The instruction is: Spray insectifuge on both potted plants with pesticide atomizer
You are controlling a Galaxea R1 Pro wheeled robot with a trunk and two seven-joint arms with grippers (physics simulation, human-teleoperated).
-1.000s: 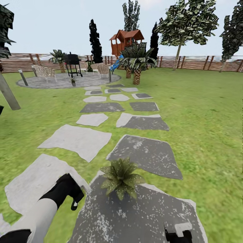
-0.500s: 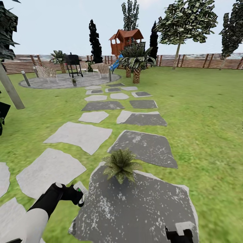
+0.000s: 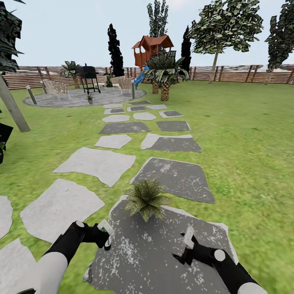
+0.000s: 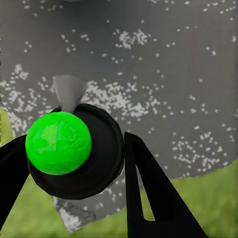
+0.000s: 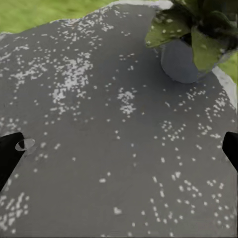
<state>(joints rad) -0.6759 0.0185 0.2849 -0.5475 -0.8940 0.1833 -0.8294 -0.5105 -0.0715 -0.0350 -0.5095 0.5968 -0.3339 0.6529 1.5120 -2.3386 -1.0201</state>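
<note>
Holding the spray bottle (image 3: 107,232) in the left hand (image 3: 99,235), fingers (image 4: 148,198) clamped on either side of its dark round body, green end (image 4: 58,143) facing the wrist camera, grey spout (image 4: 68,93) jutting out beyond it. Hanging low over the near left edge of a dark speckled stepping stone (image 3: 163,253), grass (image 4: 198,183) just past that edge.

Reaching forward over the same stone with the right hand (image 3: 188,241), fingers spread wide apart at opposite edges of the wrist view, nothing between them. Seen just ahead of both hands: a potted plant (image 3: 146,199) standing upright at the far rim of the stone, pointed green leaves spilling over a small grey pot (image 5: 181,62), a little nearer the right hand than the left, clear of both.

Well beyond the hands: more stepping stones (image 3: 96,163) across the lawn (image 3: 245,155), leading to a round paved patio (image 3: 77,98) with a second small potted plant (image 3: 88,98) beside a black grill (image 3: 88,77), chairs (image 3: 55,87), a palm (image 3: 165,73), a red playhouse (image 3: 152,47), a brown slatted fence (image 3: 241,75).
</note>
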